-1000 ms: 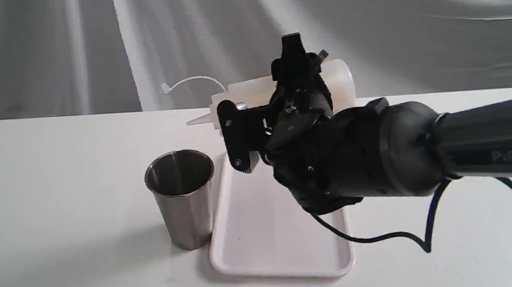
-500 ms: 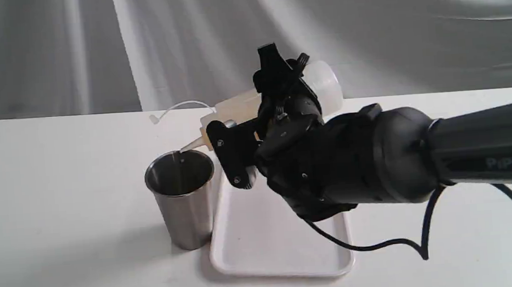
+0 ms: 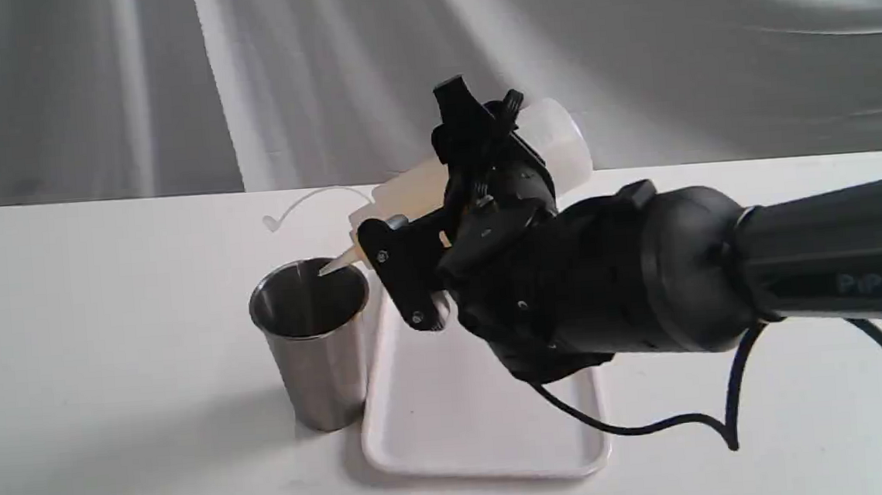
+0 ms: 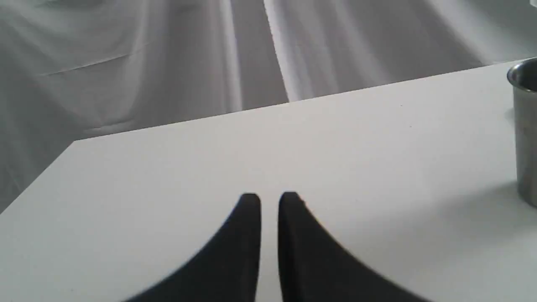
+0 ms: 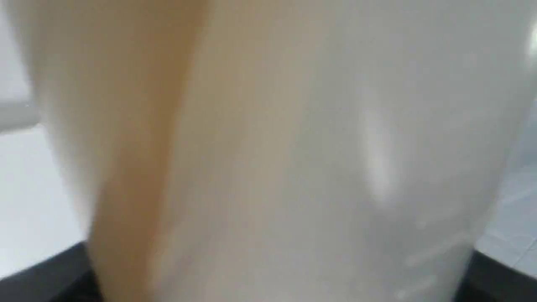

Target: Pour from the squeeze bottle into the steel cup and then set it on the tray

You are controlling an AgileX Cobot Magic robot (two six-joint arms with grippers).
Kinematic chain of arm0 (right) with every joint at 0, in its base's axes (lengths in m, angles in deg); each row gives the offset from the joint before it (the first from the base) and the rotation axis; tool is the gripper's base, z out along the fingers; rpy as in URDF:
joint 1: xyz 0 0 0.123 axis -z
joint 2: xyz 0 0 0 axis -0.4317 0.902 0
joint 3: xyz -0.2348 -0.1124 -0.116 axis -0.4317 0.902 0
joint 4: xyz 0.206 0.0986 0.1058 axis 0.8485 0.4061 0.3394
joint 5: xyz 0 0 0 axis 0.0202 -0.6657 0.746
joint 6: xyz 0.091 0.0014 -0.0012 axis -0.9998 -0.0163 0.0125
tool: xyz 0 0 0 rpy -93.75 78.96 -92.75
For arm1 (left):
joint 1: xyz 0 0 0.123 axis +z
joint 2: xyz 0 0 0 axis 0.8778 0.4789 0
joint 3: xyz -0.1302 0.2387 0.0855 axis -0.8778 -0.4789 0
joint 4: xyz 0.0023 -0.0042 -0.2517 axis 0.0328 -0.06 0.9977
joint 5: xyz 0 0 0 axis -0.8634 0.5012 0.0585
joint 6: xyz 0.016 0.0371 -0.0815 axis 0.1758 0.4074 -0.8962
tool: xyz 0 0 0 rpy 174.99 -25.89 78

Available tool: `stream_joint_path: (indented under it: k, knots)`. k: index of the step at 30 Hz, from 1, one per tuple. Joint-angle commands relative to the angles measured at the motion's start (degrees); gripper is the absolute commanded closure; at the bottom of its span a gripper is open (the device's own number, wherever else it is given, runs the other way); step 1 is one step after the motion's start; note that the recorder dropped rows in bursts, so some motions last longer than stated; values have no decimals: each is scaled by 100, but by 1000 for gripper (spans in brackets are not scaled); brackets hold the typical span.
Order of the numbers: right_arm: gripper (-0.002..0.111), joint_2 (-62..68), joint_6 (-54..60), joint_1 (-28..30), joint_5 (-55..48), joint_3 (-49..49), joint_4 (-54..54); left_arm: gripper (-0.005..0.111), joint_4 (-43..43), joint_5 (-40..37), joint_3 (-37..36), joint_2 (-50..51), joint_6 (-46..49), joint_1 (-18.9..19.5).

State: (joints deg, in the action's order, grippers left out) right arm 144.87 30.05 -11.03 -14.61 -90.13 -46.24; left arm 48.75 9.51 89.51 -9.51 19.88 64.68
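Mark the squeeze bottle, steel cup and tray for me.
squeeze bottle (image 3: 410, 191), exterior view, body just behind the nozzle
steel cup (image 3: 324, 368), exterior view, outer side wall
tray (image 3: 461, 421), exterior view, bare floor

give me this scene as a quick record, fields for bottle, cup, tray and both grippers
squeeze bottle: tilted, nozzle pointing down over mouth of steel cup, amber liquid inside
steel cup: upright on table, beside tray
tray: flat on table, bottle not on it
right gripper: shut on squeeze bottle
left gripper: nearly closed, holding nothing, low over table
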Motion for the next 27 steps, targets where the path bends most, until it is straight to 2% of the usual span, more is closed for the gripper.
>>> stream_joint_path:
  k: [1,11,19,27]
  knots:
    - [108,-65,128,-15,-167,-92,-124,98,2,71,-25,-15,-40,14]
    - [108,121,293,-15,-334,-540,-124,98,2,71,-25,-15,-27,14]
    - [108,136,828,-24,-319,-552,-124,98,2,71,-25,-15,-27,14]
    - [108,136,895,-58,-286,-552,-124,98,2,71,-25,-15,-39,14]
